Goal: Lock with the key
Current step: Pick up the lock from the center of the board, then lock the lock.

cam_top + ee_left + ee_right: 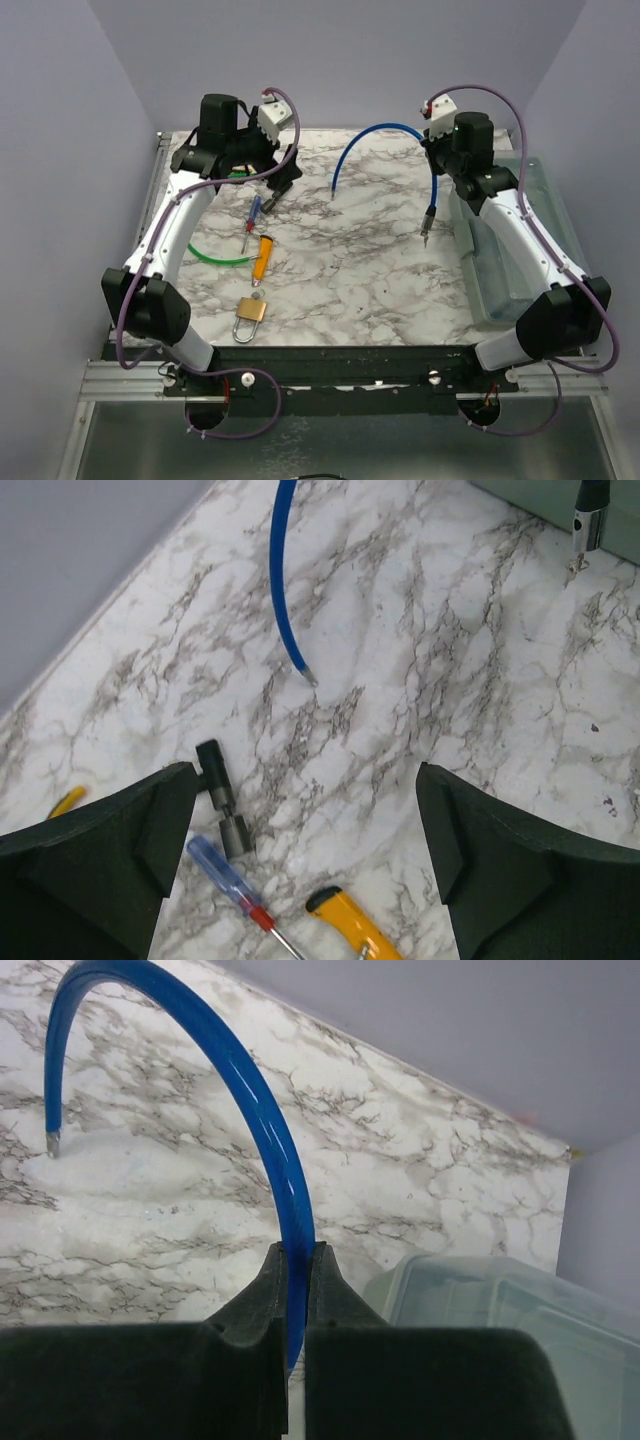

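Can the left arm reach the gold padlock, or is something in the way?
Probably yes. The padlock lies uncovered beside the left arm, and that arm's fingers are open and empty. It sits near the arm's base, though, so folding back might be awkward.

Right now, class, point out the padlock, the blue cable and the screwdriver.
padlock [253,308], top external view, on its brass body.
blue cable [277,580], left wrist view, partway along its visible length.
screwdriver [222,870], left wrist view, on its blue handle.
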Tool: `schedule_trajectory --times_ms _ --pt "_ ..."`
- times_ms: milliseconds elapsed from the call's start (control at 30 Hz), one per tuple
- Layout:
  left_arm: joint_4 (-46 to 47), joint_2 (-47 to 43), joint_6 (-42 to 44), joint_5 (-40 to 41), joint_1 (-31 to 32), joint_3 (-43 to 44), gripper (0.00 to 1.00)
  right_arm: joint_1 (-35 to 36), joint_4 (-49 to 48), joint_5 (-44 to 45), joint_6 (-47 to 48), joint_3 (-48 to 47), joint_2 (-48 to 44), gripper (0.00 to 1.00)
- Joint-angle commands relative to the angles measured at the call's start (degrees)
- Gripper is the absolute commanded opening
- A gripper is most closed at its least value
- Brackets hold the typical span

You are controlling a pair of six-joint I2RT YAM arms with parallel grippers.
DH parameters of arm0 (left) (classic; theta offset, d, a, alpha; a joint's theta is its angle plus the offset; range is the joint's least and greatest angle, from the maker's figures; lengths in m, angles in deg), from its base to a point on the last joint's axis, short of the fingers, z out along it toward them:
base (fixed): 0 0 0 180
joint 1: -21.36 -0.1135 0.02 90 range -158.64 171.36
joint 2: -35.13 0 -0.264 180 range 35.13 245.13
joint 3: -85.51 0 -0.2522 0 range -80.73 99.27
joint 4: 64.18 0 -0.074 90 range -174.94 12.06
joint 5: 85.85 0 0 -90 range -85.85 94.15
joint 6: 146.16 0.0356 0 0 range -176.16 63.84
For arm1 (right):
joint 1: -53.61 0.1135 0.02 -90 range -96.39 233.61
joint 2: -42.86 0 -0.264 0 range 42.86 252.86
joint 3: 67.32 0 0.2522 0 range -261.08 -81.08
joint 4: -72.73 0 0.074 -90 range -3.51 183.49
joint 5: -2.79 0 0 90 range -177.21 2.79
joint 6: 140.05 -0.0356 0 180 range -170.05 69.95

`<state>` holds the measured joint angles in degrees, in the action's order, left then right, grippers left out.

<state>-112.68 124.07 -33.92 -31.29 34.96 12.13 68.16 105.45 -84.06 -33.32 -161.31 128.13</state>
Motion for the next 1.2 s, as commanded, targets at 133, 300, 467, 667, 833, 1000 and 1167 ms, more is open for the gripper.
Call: schedule_trajectory --times_ms 133,300,467,667,833,1000,1167 --pt "9.8 10.4 8.4 -11.5 4.3 11.1 0.99 0.0 -6.5 -10.4 3.5 2.9 -7.9 0.0" --pt "11.1 17.0 8.0 -10.6 7.9 16.6 0.99 0.0 -5.8 -15.4 2.7 3.3 -10.6 0.0" --pt "12.5 21.6 5.8 -4.8 11.1 19.1 0.99 0.0 -4.9 -20.3 1.8 2.9 -12.8 0.0" --pt "14.5 19.7 0.8 -4.1 11.8 17.7 0.83 0.0 -4.1 -24.3 1.4 4.4 -15.3 0.0" --pt "15.0 13.4 -1.5 -7.4 11.8 12.8 0.17 -0.1 -4.8 -25.4 -0.2 6.8 -16.2 0.0" --pt "14.8 7.3 -8.1 -3.6 11.8 10.7 0.0 0.0 -7.1 -26.6 -4.9 10.5 -16.6 0.1" --pt "13.8 3.2 -14.1 0.5 11.8 10.8 0.0 0.0 -11.8 -27.9 -10.5 15.9 -18.1 0.63"
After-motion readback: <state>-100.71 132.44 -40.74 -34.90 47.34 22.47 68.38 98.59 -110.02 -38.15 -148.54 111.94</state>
